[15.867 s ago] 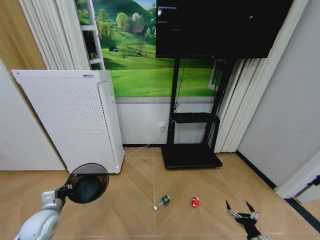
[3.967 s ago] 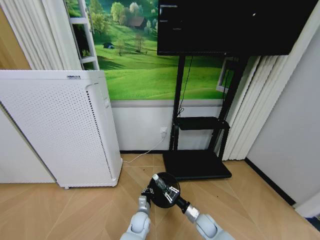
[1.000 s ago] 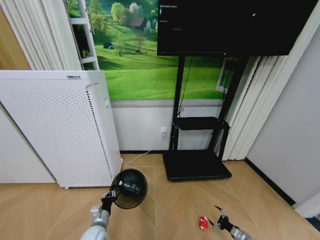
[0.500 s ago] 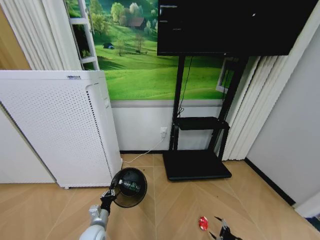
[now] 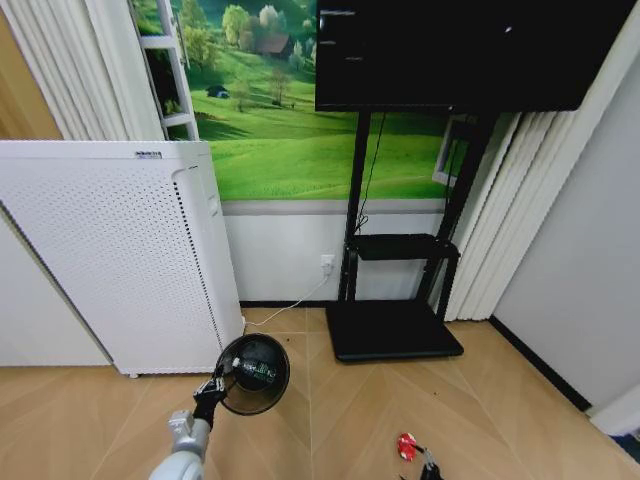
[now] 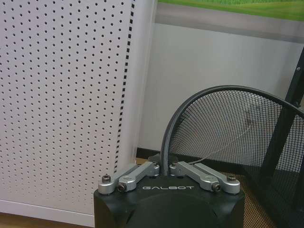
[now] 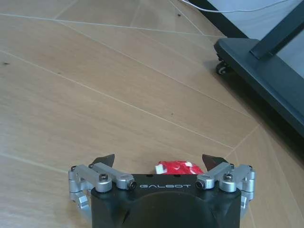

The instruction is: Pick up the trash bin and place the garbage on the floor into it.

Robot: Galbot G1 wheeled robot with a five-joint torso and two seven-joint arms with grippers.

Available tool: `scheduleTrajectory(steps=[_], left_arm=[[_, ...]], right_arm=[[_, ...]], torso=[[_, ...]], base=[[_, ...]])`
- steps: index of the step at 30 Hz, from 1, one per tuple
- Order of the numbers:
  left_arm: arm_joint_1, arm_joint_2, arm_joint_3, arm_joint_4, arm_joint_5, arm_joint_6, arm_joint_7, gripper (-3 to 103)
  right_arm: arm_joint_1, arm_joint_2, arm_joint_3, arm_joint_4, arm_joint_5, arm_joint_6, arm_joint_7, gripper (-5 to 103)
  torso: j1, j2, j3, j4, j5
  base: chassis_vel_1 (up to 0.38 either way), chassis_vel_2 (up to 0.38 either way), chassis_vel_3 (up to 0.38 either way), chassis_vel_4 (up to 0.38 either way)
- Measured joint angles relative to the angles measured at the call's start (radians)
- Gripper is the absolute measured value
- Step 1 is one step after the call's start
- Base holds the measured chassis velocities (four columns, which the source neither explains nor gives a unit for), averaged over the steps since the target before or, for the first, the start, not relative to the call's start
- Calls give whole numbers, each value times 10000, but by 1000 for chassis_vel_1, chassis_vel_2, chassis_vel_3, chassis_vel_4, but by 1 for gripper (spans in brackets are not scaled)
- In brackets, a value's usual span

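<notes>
Mesh forms the trash bin, a small round black wire basket with a rolled rim, slightly tapered. The left hand pinches that rim, holding the bin off the floor beside the white perforated appliance; a clear bottle with a green label lies inside. The right hand sits low over the tan herringbone parquet, its fingers spread on either side of a crumpled red-and-white wrapper, 1 piece of the garbage, near the black TV stand base.
</notes>
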Motion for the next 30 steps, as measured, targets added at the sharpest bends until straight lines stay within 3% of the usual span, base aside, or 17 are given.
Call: scheduleTrajectory(steps=[11,27,30], left_arm=[[-20,18,18,-157,-28,102,-43,3],[-5,147,-92,-183,-155,127,-67,3],[14,147,-105,-178,-175,110,-58,3]], right_arm=[[795,26,-88,-1013,23,-488,318,100],[937,125,-141,-1189,61,-663,-130,101],[1048,201,-151,-1294,61,-684,-148,93]], torso=[[0,0,0,0,-1],[1,0,0,0,1],[0,0,0,0,1]], base=[[0,0,0,0],[0,0,0,0],[0,0,0,0]])
